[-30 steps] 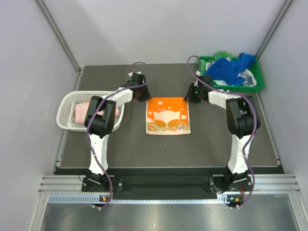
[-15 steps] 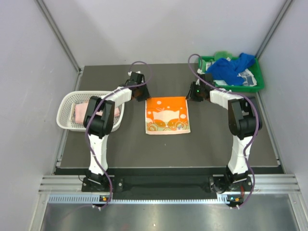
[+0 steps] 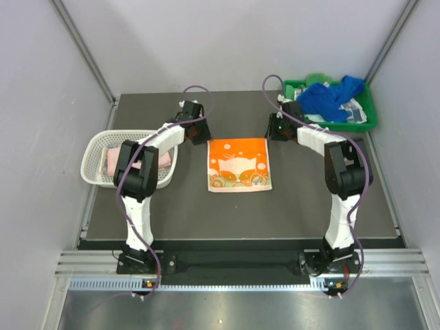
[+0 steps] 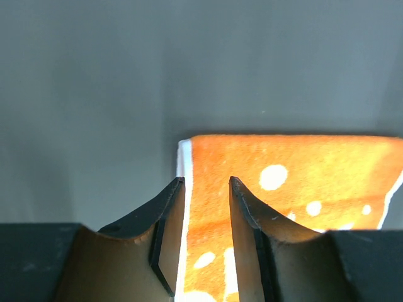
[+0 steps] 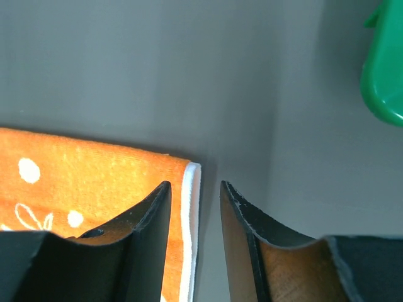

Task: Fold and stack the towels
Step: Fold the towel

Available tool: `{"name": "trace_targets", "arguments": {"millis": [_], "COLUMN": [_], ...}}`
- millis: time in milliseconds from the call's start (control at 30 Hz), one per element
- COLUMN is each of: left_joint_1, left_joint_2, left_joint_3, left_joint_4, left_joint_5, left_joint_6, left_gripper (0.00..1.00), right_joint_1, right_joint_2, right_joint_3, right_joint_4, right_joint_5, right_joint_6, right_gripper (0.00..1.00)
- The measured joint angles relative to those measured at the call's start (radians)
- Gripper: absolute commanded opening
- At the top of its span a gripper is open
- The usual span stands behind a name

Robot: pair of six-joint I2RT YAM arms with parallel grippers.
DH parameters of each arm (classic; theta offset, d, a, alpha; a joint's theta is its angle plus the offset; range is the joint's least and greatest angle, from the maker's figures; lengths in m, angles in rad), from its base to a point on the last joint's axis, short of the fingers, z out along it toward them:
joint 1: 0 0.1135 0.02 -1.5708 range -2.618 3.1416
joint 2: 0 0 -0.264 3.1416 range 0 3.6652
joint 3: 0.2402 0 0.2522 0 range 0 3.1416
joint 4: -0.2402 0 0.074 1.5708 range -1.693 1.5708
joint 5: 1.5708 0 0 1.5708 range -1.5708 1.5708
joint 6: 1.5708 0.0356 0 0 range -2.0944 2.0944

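An orange-patterned towel (image 3: 239, 163) lies flat and spread out in the middle of the dark table. My left gripper (image 3: 197, 133) hovers at its far left corner. In the left wrist view its jaws (image 4: 206, 182) stand apart, and the towel's white-edged corner (image 4: 302, 170) shows below them. My right gripper (image 3: 276, 130) is at the far right corner, open (image 5: 195, 184), with the towel's white hem (image 5: 82, 170) under the gap. Neither gripper holds cloth. A crumpled blue towel (image 3: 328, 96) lies on other cloths in the green tray. A folded pink towel (image 3: 113, 159) sits in the basket.
The white perforated basket (image 3: 94, 147) stands at the left edge of the table, beside my left arm. The green tray (image 3: 371, 121) sits at the far right corner, and its rim (image 5: 384, 82) shows in the right wrist view.
Both grippers have opened wider and drawn slightly back from the towel's far corners. The orange towel stays flat where it was.
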Motion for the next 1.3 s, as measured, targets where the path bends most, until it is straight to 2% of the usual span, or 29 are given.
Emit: {"name": "trace_targets", "arguments": {"millis": [233,700,933,1000,1200,1300], "left_joint_1": [0.001,0.001,0.001,0.001,0.003,0.003], "left_joint_2": [0.045,0.101,0.109,0.109,0.116,0.116], "left_joint_3": [0.001,0.037,0.037,0.037,0.034,0.031], "left_joint_4": [-0.003,0.07,0.092,0.092,0.108,0.119], "left_joint_5": [-0.015,-0.023,-0.022,-0.022,-0.005,0.004], "left_joint_6": [0.02,0.044,0.045,0.045,0.05,0.055], "left_gripper": [0.46,0.42,0.32,0.28,0.06,0.03], "right_joint_1": [0.016,0.047,0.047,0.047,0.047,0.047], "right_joint_2": [0.03,0.092,0.093,0.095,0.097,0.097], "right_joint_3": [0.019,0.057,0.058,0.058,0.058,0.058], "right_joint_4": [0.0,0.011,0.012,0.015,0.017,0.016], "right_joint_5": [0.017,0.068,0.071,0.07,0.063,0.06], "right_joint_6": [-0.018,-0.056,-0.063,-0.064,-0.063,-0.063], "right_gripper": [0.38,0.36,0.29,0.23,0.06,0.01]}}
